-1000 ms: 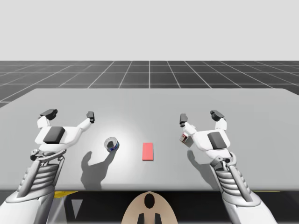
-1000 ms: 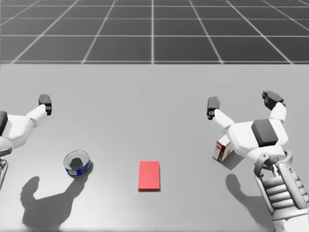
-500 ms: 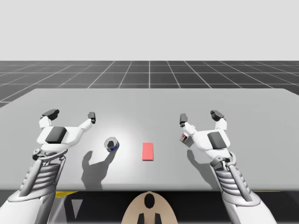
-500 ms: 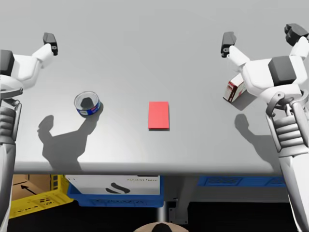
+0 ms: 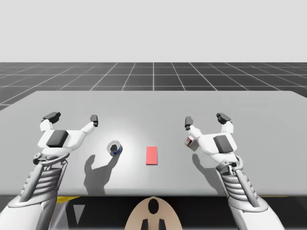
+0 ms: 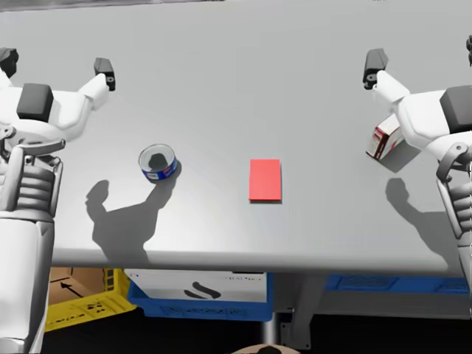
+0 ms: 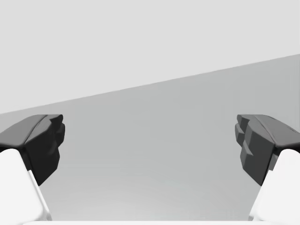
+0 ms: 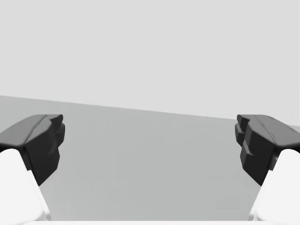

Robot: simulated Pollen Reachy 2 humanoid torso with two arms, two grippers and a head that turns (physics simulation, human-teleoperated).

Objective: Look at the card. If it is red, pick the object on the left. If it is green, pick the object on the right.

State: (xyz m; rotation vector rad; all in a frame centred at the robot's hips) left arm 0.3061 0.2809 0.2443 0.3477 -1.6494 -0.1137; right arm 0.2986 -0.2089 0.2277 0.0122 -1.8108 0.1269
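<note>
Left fingers [image 5: 94, 120] and right fingers [image 5: 188, 121] splayed; blue can [image 5: 114, 148] seemingly clear of both

High view overlooks the worktop [image 5: 153, 108] from the near side; head view looks steeply down, closer; both share the card [image 5: 151, 155]. Wrist views skim low.

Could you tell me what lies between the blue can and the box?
The red card lies flat between the blue can and the box, seen in the high view.

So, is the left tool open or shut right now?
Open: the left tool has its fingers wide apart with nothing between them.
</note>
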